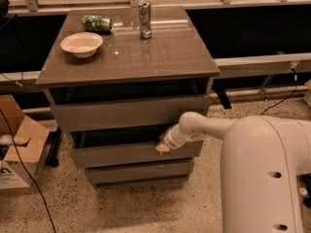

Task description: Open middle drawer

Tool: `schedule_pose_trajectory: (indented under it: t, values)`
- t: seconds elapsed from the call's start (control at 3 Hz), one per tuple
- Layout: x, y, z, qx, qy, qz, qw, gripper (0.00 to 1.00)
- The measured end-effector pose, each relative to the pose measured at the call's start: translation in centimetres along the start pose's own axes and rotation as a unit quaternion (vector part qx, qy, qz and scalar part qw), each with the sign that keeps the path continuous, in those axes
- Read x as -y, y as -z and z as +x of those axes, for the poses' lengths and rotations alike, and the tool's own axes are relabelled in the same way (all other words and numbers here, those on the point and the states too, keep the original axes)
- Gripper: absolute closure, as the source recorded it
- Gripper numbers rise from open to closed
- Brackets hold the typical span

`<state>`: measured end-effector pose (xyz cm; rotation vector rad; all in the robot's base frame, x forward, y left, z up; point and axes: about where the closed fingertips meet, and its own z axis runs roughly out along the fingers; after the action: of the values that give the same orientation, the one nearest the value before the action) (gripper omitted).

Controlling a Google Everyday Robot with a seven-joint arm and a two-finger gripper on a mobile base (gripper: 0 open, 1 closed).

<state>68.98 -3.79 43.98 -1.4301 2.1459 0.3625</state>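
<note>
A grey cabinet (127,57) has three drawers. The middle drawer (121,154) stands pulled out a little past the bottom drawer (138,171), with a dark gap above its front. The top drawer (126,111) also sticks out slightly. My gripper (163,146) is at the right part of the middle drawer's top edge, at the end of my white arm (209,127) that reaches in from the right.
On the cabinet top stand a white bowl (81,43), a green crumpled can (96,23) and a metal can (144,19). A cardboard box (19,147) sits on the floor at the left. A cable (22,169) runs across the floor.
</note>
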Motion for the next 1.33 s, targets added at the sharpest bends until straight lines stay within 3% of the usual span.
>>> schedule_pose_trajectory:
  t: [0.33,0.67,1.0,1.33]
  values:
    - [-0.9,-0.5,0.4,-0.038,0.011,-0.012,0.9991,0.04]
    - [-3.2,-0.5,2.1,-0.115,0.018,-0.037,0.9925,0.42]
    - [-5.4,-0.4,3.9,-0.184,0.031,-0.065,0.9802,0.60]
    - [-5.4,0.2,3.5,-0.184,0.031,-0.065,0.9802,0.83]
